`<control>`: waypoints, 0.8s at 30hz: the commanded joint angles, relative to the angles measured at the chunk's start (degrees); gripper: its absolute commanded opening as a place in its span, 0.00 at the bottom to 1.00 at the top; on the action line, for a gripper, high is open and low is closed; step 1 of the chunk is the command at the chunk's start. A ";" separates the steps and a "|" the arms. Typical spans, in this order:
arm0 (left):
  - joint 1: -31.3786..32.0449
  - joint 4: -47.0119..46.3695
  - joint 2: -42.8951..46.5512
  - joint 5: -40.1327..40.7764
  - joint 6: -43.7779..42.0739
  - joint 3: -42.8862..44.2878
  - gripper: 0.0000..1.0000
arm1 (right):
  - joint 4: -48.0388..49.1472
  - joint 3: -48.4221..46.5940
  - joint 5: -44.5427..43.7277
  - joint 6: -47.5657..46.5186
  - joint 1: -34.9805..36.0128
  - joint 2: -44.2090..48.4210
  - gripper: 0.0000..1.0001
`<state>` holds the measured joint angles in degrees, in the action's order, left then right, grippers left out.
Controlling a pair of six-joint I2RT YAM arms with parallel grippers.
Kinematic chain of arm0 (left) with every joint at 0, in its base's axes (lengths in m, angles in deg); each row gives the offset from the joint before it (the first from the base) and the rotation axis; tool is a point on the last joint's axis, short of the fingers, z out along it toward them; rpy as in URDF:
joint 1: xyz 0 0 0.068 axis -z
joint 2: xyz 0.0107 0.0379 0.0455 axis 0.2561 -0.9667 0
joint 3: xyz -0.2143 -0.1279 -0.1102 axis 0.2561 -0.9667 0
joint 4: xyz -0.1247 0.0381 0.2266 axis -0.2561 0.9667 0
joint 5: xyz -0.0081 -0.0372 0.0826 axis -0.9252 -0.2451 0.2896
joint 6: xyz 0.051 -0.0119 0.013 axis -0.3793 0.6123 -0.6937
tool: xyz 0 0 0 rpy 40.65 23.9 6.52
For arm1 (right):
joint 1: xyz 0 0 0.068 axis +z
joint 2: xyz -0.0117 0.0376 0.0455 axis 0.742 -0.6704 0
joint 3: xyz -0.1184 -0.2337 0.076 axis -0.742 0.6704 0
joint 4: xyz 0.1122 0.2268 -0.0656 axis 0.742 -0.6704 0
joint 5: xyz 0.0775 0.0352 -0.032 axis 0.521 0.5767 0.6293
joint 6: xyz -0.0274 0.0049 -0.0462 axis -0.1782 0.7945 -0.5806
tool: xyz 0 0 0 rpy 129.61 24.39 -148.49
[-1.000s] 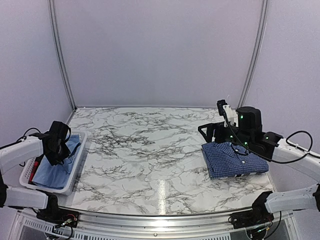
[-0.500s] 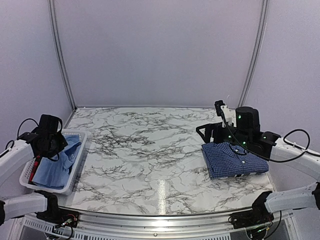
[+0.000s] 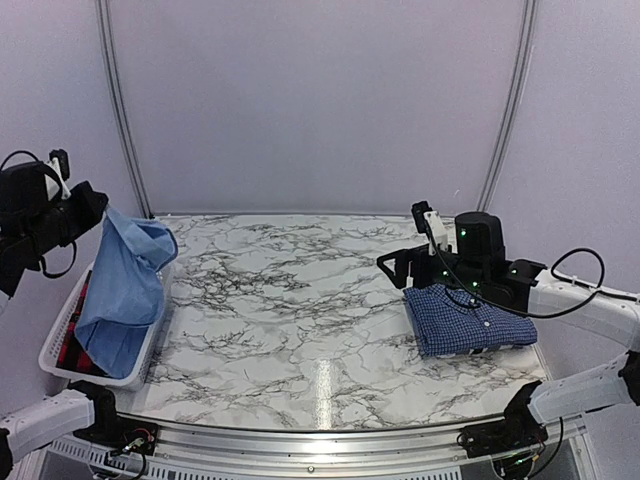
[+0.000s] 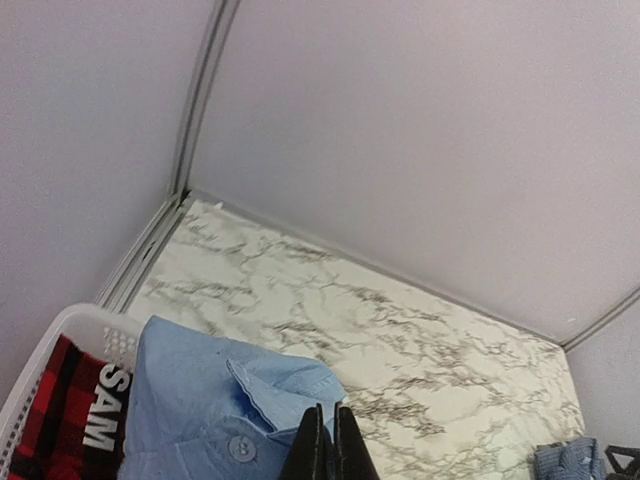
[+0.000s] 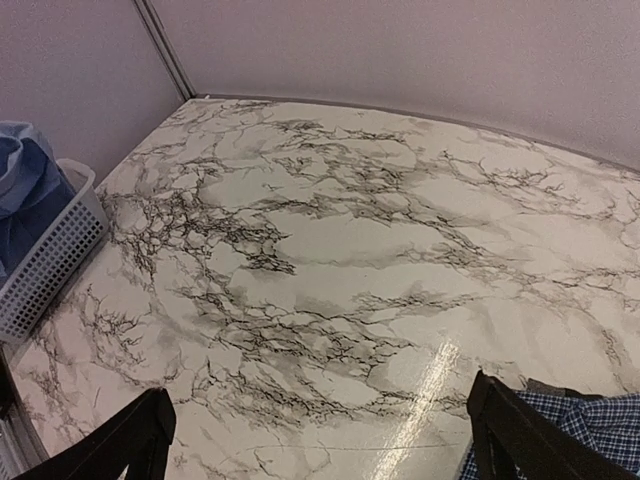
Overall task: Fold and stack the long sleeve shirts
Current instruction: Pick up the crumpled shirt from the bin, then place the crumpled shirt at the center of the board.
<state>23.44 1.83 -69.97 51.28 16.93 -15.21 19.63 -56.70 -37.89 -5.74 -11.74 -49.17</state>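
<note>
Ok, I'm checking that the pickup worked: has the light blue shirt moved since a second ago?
Yes. The light blue shirt has gone up from the white basket. It now hangs from the shut left gripper, with its lower end still at the basket.

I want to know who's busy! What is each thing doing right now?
Left hand: shut on the plain light blue cloth shirt.
Light blue shirt: unfolded, hanging, bottom end in the white plastic basket.
Basket: holds a red-and-black garment.
Dark blue white-checked cloth shirt: folded, lying on the marble-look table.
Right hand: open, empty.
</note>
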 commanded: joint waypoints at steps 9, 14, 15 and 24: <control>5.39 -8.72 -8.38 -26.22 -2.82 25.32 0.00 | 6.57 -5.35 -0.53 -1.60 1.66 -2.82 0.99; 21.69 -10.28 -16.00 -19.82 -5.94 33.27 0.00 | 7.62 -5.75 -0.51 -1.09 1.69 -2.83 0.99; 24.69 -10.68 -17.70 -18.66 -6.55 34.70 0.00 | 7.58 -5.92 -0.59 -1.00 1.72 -2.77 0.99; 51.01 -11.40 -35.58 -8.72 -16.48 56.40 0.00 | 6.53 -7.16 -1.34 -1.25 1.64 -1.34 0.99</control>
<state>67.52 -5.58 -101.16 38.77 6.39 30.95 25.51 -60.42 -38.18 -6.70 -10.56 -51.72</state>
